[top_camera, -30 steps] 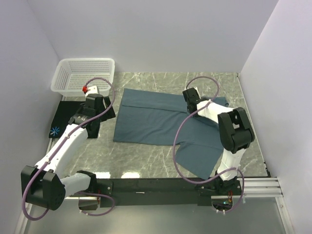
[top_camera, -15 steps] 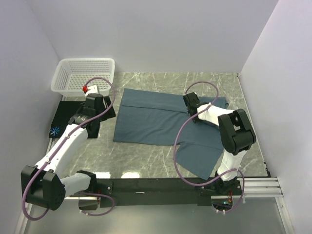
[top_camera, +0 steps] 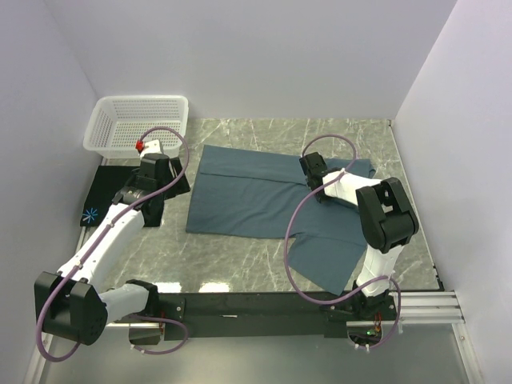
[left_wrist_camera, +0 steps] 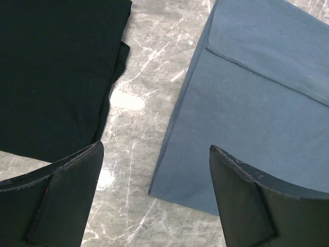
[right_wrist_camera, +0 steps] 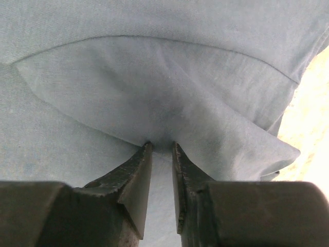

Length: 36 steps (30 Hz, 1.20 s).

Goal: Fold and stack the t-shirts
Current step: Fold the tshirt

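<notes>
Right gripper point(right_wrist_camera: 162, 146) slightly nearer, on slate-blue t-shirt point(right_wrist_camera: 154, 77) (grip unclear); left gripper point(left_wrist_camera: 155, 149) wide open.

The right claw point(right_wrist_camera: 162, 145) comes up from the bottom edge, its two dark fingers point(right_wrist_camera: 132, 182) standing close together with only a thin slit between them. Their tips meet the slate-blue t-shirt point(right_wrist_camera: 154, 77), which fills nearly the whole view. Right at the tips a lighter flap of the cloth draws into a pucker; its upper edge curves, and it runs out to a point on the right. Whether any cloth is nipped between the tips I cannot make out. A sliver of pale desk point(right_wrist_camera: 316, 118) shows along the right edge.
</notes>
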Tool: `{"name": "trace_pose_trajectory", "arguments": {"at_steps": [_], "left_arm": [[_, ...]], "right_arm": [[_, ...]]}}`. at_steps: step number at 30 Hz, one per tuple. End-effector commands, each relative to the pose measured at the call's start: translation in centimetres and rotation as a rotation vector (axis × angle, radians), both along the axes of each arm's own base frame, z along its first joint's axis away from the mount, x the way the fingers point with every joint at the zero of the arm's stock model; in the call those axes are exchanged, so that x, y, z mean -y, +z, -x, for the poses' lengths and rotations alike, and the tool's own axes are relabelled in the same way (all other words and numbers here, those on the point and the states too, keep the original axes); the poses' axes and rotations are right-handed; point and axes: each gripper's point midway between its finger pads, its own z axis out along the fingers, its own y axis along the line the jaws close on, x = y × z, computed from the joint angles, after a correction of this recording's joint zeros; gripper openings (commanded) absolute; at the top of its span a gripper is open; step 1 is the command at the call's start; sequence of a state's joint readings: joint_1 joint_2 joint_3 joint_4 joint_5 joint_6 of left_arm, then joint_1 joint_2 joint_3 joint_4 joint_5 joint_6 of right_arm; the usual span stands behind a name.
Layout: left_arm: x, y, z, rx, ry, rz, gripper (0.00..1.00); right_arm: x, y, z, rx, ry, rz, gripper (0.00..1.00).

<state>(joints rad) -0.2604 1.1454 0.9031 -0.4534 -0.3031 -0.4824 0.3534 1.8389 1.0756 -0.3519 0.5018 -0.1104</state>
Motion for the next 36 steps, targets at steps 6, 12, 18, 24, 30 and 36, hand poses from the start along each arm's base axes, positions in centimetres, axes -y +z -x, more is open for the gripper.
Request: {"name": "trace_pose_trajectory", "arguments": {"at_steps": [6, 12, 18, 24, 30, 36], "left_arm": [[0.1, 0.2, -0.2, 0.021, -0.018, -0.006, 0.89], [0.1, 0.2, -0.2, 0.023, -0.017, -0.006, 0.89], [0.1, 0.1, -0.3, 0.018, -0.02, -0.009, 0.88], [0.1, 0.2, -0.3, 0.021, -0.02, -0.01, 0.89], [0.0, 0.8, -0.1, 0.041, -0.016, -0.008, 0.89], [0.3, 1.8, 0.1, 0.073, -0.034, 0.015, 0.89]], "right_arm": [[-0.4, 0.7, -1.6, 0.027, 0.02, 0.015, 0.15], [0.2, 0.5, -2.2, 0.038, 0.01, 0.048, 0.0], [2.0, 1.7, -3.5, 0.093, -0.067, 0.067, 0.0], [4.8, 4.2, -5.4, 0.182, -0.254, -0.032, 0.01], [6.7, 8.4, -3.1, 0.333, -0.476, -0.355, 0.25], [7.6, 9.4, 1.0, 0.433, -0.648, -0.794, 0.54]]}}
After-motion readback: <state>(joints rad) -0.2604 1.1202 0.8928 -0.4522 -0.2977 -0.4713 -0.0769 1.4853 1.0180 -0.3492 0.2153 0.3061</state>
